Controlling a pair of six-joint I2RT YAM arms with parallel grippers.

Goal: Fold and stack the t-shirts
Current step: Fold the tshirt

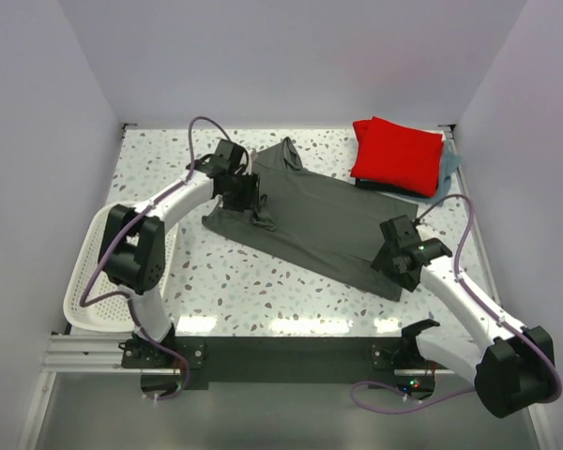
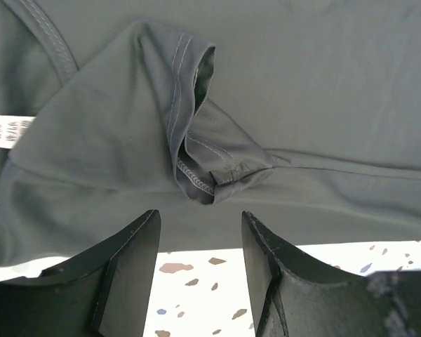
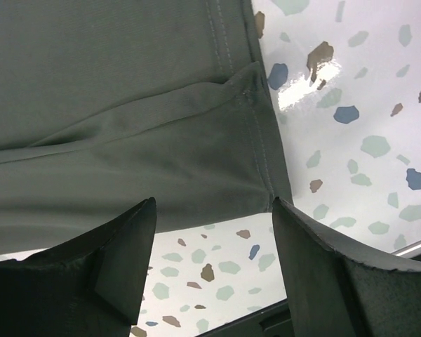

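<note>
Broadly, the speckled bench point(image 1: 263, 291) fills the overhead view, and the dark grey shirt point(image 1: 328, 211) lies spread across its middle, slanting from centre left down to lower right, one long edge folded over on itself. At the left edge of the frame a white basket point(image 1: 80, 281) sits half off the bench, partly hidden by the left arm; its lattice floor shows. In the upper right corner the red shirt point(image 1: 399, 155) lies folded on a small pile, with the light blue-grey shirt point(image 1: 450, 164) peeking out along its right side.

The left tool point(image 1: 249, 197) is over the grey shirt's left end. Its jaws stand apart and hold nothing, and a bunched sleeve point(image 2: 196, 140) lies just ahead of them. The right tool point(image 1: 399, 267) is at the shirt's lower right corner point(image 3: 259, 140), also parted and holding nothing, with bare bench showing between its jaws.
</note>
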